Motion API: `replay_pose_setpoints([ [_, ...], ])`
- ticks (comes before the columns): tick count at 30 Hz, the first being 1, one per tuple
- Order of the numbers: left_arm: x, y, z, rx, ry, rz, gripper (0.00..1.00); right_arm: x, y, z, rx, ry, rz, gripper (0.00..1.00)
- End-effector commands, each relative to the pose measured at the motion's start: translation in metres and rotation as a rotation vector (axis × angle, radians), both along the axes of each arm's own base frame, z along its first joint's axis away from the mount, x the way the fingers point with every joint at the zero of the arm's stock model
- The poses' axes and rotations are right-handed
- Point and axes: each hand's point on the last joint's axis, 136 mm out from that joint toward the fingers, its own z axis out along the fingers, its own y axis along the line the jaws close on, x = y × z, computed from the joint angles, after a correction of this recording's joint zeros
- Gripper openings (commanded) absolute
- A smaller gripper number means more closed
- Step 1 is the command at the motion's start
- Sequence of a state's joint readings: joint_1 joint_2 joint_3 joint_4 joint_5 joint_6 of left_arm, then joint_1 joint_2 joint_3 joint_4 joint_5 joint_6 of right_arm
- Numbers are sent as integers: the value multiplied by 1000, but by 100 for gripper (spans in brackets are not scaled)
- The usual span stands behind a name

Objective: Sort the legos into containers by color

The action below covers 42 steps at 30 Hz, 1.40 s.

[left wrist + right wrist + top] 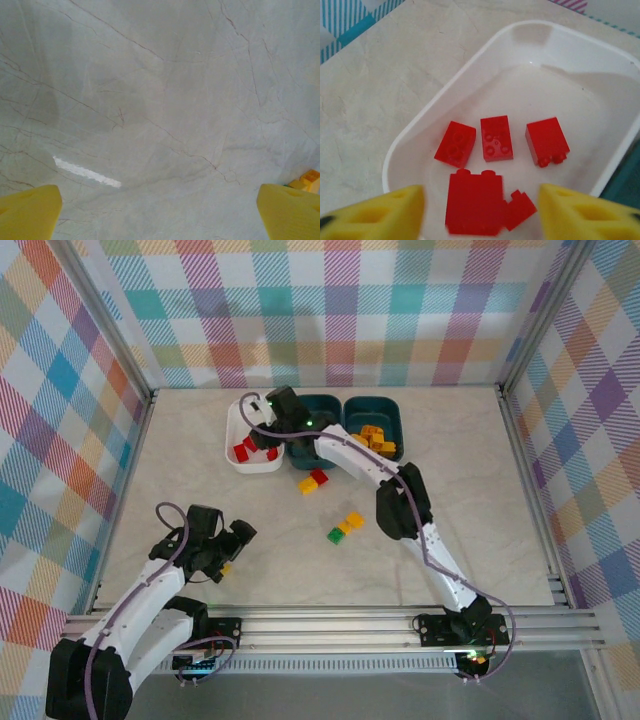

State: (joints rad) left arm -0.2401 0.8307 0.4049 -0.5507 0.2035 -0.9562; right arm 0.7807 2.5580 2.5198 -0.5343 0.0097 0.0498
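The right arm reaches far across the table, its gripper tipped down over the white tub with jaws apart, gripping nothing; red bricks lie in the tub below. The left arm sits folded near its base, its gripper spread wide over bare table.

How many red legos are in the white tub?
5 red legos: left, middle, right in a row; a big one and small one nearer. Others may be hidden.

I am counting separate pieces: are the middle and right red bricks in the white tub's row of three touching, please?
Apart. The right wrist view shows bare white tub floor between the middle red brick and the right red brick.
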Motion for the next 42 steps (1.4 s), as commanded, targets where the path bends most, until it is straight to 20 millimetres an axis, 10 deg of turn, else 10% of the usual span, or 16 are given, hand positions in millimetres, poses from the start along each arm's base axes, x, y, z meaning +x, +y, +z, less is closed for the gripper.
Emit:
replay_pose_setpoints([
  [1,-7,-2,-3,-8,20,-39,100,-11,-13,16,-46,11,-23,71],
  [5,-5,-3,-1,-9,10,-53,100,-34,-51,29,-48,-35,-188,73],
  [13,-3,-8,-4,-32,-3,-65,100,-91,-124,-48,-130,172,-412,80],
  [27,-5,-8,2,-42,-22,-66,100,-102,-118,-117,-195,381,-423,80],
  [42,-2,-6,2,-15,-6,-71,100,-96,-100,-144,-220,381,-383,71],
])
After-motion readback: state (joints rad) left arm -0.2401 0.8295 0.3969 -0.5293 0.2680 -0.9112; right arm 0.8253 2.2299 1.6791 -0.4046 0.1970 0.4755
